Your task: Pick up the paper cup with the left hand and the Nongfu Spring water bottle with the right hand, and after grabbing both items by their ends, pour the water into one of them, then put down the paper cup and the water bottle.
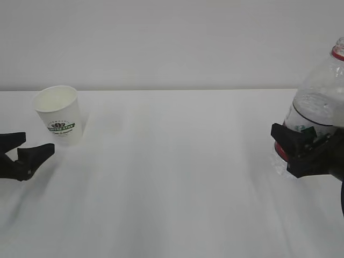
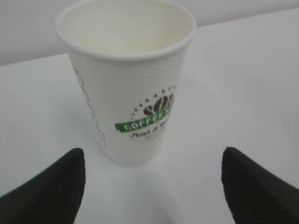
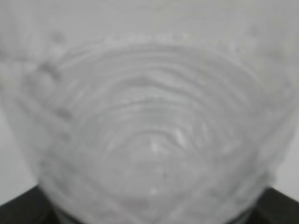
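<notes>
The paper cup (image 1: 58, 114) stands upright on the table (image 1: 172, 177) at far left, its long axis vertical and mouth up. The left tool (image 1: 22, 151) sits just near of it, spread wide, holding nothing and apart from the cup wall; the cup lies straight ahead between the two fingers (image 2: 46, 191). At the right edge, the right tool (image 1: 301, 150) is clamped around the Nongfu Spring water bottle (image 1: 317, 97), held roughly upright. Nothing stands between the tools; the table between them is bare.
</notes>
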